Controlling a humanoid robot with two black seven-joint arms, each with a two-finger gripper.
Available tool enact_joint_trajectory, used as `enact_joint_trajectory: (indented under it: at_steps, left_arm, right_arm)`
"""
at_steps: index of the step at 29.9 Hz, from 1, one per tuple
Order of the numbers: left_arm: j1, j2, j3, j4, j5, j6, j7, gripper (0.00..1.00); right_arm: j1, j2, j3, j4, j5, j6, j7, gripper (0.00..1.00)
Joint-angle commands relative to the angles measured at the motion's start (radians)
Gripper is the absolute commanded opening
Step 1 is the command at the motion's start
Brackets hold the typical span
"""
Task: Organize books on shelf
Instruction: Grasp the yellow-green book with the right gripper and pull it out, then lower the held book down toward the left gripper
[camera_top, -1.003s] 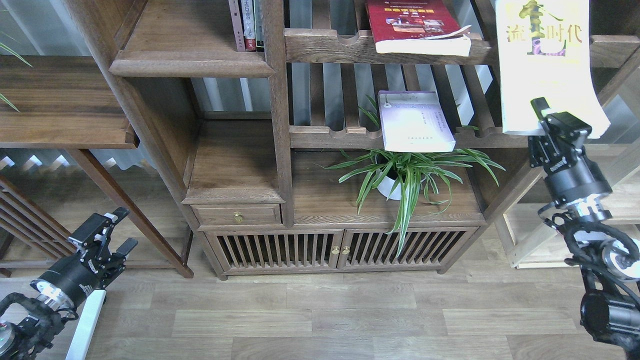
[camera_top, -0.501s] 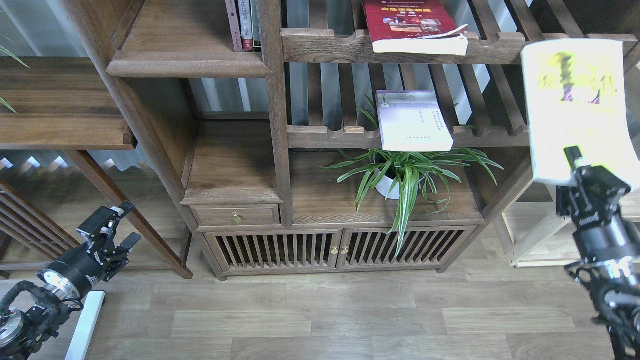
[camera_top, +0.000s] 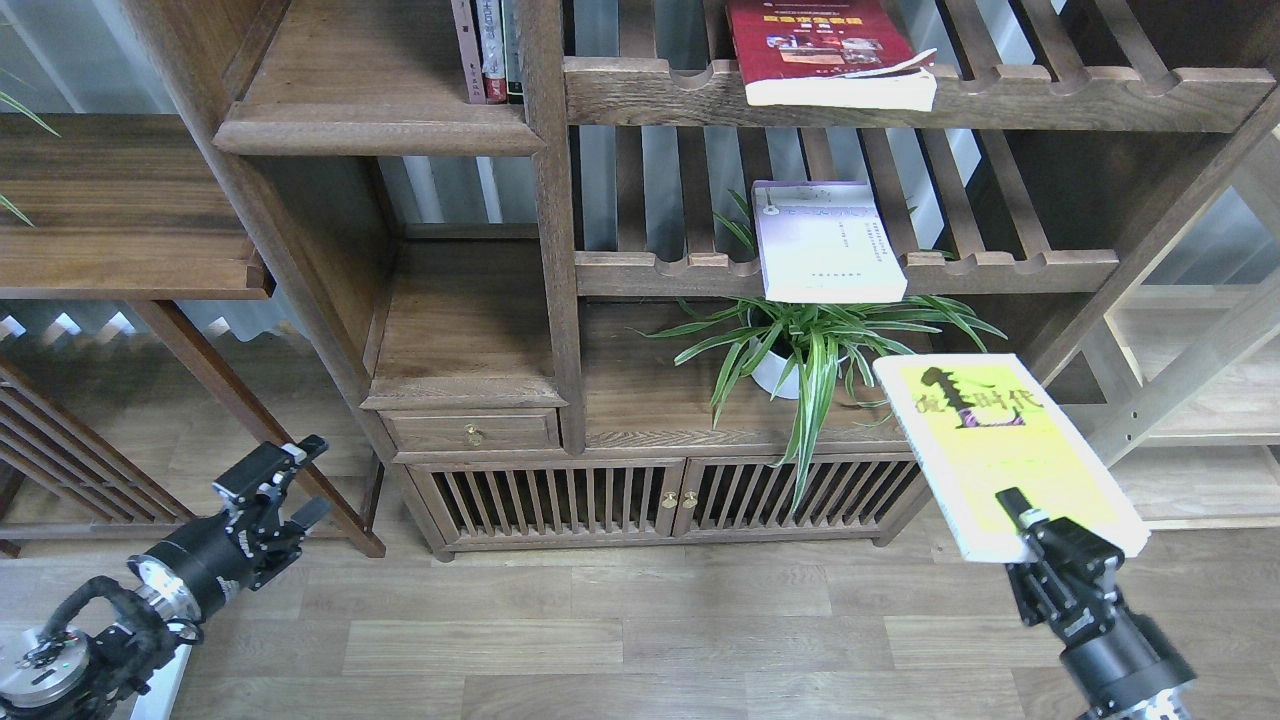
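Head view shows the right gripper (camera_top: 1040, 535) with fingers pinching the yellow-green book (camera_top: 1000, 450) below the spider plant (camera_top: 810, 350); the left gripper (camera_top: 275, 490) hangs spread, empty. Books stand on the solid upper-left shelf (camera_top: 370, 125); the lavender book (camera_top: 825, 240) and red book (camera_top: 820, 50) wait above the plant.

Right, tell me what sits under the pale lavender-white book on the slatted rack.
Under the pale lavender-white book a green spider plant spreads from a white pot on the lower wooden ledge. The book hides part of the slatted rack.
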Motion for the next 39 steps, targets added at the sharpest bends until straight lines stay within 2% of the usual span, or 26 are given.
enact_joint_trajectory:
  at_steps: [1, 8, 17, 25, 39]
  left_arm:
    - [0.012, 0.009, 0.077, -0.107, 0.000, 0.000, 0.000, 0.98]
    - [0.071, 0.014, 0.129, -0.206, 0.008, 0.000, 0.000, 0.97]
    - [0.203, 0.054, 0.172, -0.353, 0.033, 0.000, 0.000, 0.96]
    - [0.275, 0.043, 0.161, -0.395, 0.040, 0.000, 0.000, 0.94]
    - [0.300, -0.042, 0.140, -0.398, 0.054, 0.000, 0.000, 0.92]
  right_arm:
    - [-0.008, 0.017, -0.043, 0.010, -0.030, 0.000, -0.001, 0.11]
    - [-0.013, 0.094, -0.164, 0.018, -0.140, 0.000, -0.001, 0.11]
    - [0.021, 0.290, -0.339, 0.019, -0.368, 0.000, -0.001, 0.10]
    - [0.033, 0.296, -0.484, 0.022, -0.398, 0.000, -0.003, 0.11]
    - [0.145, 0.333, -0.609, 0.014, -0.414, 0.000, 0.009, 0.11]
